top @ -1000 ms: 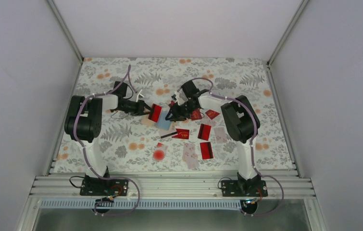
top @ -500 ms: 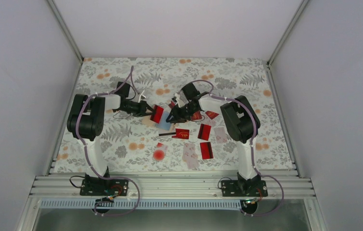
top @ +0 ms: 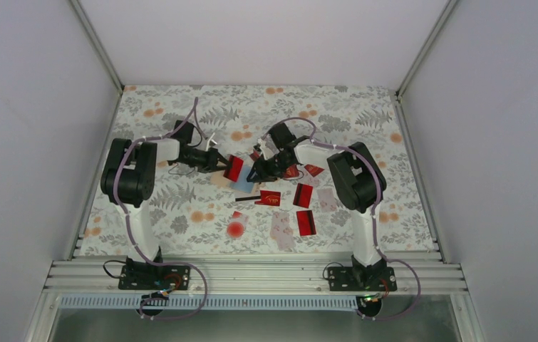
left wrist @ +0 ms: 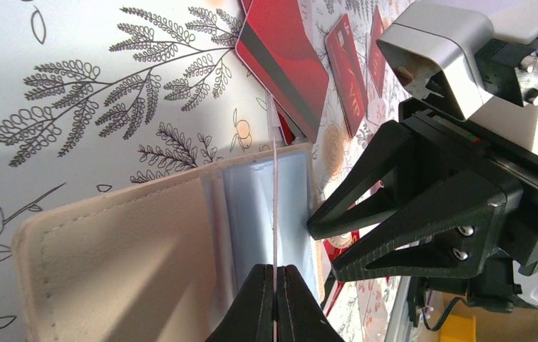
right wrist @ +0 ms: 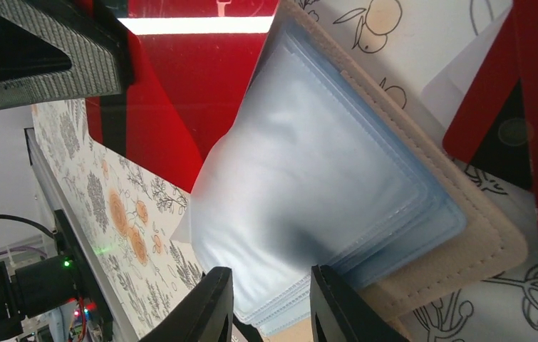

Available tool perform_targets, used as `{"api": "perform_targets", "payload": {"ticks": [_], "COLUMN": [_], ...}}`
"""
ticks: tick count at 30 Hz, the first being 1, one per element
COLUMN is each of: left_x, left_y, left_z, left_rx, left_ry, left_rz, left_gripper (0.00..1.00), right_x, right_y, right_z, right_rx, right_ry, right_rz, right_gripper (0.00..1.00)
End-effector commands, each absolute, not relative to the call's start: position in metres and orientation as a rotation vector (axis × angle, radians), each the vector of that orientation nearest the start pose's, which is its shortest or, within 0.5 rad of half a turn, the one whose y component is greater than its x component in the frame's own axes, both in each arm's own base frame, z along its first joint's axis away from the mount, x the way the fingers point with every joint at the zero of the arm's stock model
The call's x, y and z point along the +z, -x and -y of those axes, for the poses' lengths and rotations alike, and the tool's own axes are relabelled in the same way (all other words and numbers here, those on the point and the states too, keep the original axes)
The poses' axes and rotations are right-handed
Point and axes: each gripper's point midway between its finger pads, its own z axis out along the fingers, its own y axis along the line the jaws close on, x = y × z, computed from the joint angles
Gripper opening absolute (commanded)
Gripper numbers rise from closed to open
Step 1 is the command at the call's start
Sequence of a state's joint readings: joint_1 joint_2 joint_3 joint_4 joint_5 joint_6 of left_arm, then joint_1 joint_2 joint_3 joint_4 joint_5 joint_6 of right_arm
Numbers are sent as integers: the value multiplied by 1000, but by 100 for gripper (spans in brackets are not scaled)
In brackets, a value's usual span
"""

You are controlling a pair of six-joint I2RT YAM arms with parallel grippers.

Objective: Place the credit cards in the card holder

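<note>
Card poised at the sleeve mouth

From above, the left gripper [top: 221,164] is clamped tight on a red card [top: 233,168], holding it on edge just over the card holder [top: 241,184]. The holder lies open on the surface [top: 180,214] between the two arms. The right gripper [top: 255,173] reaches in from the other side, down on the holder's blue half. The rest of the credit cards [top: 303,195] lie scattered just beside it, toward the right arm.

The left wrist view shows the card edge-on, a thin line crossing the blue sleeves [left wrist: 259,206], with the right gripper's fingers [left wrist: 355,182] right at their outer edge.

In the right wrist view, its jaws are partly open around the edge of those sleeves, with nothing pinched between them. The top leaf bulges up and the red card stands just past it. Whether the card's edge is inside a pocket yet, I cannot tell.

To do this well, I would get the sleeves pinned and the mouth lifted. Then tip the card flatter to line it up with the pocket, and slide it in slowly so the plastic does not buckle.
</note>
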State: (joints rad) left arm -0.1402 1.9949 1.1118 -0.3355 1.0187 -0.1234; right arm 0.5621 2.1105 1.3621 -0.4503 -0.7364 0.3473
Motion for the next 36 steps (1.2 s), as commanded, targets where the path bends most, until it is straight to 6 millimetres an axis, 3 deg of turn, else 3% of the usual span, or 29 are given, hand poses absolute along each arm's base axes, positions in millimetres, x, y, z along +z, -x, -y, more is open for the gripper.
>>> {"api": "perform_targets", "payload": {"ticks": [1,14,24,36], "left_x": [47,38,52,51], "left_y": [-358,-351,-363,-352], "left_z": [208,208,203,190], "left_rx": [-1549,-1516,-1417,-1329], "left_ry": [-286,-140,-67,-27], "left_rz": [-2567,-2718,-2733,-2839], "left_gripper": [2,2,2,2], "right_x": [1,1,-7,-9], "right_y": [-309,-313,-309,-309], "right_z": [-312,-310,-309,-307], "right_rx": [1019,1018,1029,1035], "right_ry": [499,520,544,561], "right_rz": [-2960,-2945,-2958,-2961], "right_gripper": [29,29,28,28]}}
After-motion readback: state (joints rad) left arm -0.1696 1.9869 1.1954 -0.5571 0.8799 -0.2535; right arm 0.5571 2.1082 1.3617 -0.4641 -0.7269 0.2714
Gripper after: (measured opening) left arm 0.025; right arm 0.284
